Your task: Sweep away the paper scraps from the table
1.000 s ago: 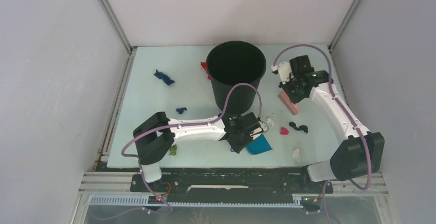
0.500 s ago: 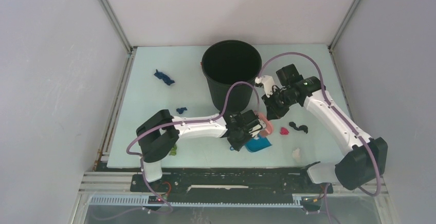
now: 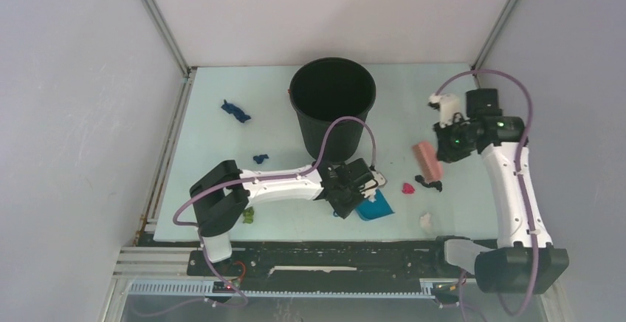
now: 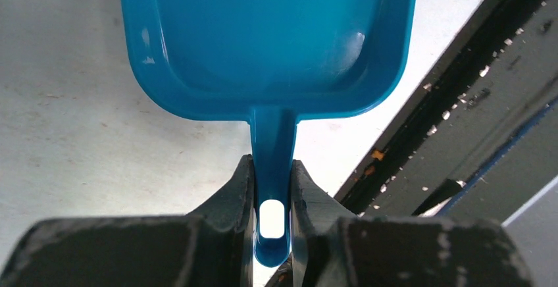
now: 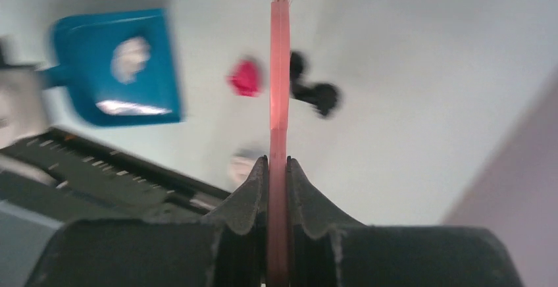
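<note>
Most paper scraps lie loose on the table: dark blue ones at the far left, a green scrap by the left arm's base, and a magenta scrap, a black scrap and a white scrap right of the blue dustpan. Only one white bit sits in the pan, so the sweeping looks barely begun. The left gripper clamps the pan's handle. The right gripper pinches the pink brush, whose head is near the black scrap.

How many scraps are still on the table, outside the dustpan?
7: large blue scrap far left; small blue scrap nearer; green scrap at the near edge; magenta scrap, black scrap, white scrap on the right; red scrap mostly hidden behind the bucket. The bucket may hide more.
</note>
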{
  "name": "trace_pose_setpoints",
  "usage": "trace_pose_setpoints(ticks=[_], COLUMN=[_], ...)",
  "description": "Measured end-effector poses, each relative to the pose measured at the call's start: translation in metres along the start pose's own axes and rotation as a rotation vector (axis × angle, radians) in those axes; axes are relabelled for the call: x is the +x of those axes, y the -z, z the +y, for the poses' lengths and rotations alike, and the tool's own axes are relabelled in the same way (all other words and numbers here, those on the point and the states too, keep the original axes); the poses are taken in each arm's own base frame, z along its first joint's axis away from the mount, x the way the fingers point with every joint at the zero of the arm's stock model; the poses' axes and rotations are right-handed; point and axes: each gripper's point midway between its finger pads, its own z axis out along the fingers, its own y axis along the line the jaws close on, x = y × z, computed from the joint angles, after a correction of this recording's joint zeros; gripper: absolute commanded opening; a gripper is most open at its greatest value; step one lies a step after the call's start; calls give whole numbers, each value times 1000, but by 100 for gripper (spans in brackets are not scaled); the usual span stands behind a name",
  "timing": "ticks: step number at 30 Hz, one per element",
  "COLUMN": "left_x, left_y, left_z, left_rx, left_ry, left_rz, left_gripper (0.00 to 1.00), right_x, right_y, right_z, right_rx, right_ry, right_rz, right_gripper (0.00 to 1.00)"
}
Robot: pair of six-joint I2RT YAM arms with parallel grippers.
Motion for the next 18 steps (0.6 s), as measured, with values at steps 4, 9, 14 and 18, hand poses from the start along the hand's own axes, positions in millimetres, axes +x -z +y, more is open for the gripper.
trace_pose_setpoints(ticks=[4, 9, 14, 18], left_x=[6, 14, 11, 3], left_y=[1, 4, 8, 8], left_z=[-10, -14, -12, -7], left_rx=[38, 55, 54, 51], left_ry=[-18, -29, -21, -7], left_rz=[24, 59, 63, 55], left_gripper=[0, 0, 0, 0], right_x=[17, 40, 56, 53], right_y=[19, 28, -4, -35], right_z=[-64, -118, -128, -102], right_rx=[234, 404, 379, 269], right_ry=[-88, -174, -193, -161], right_rz=[28, 99, 183, 227], right_gripper=[0, 0, 0, 0])
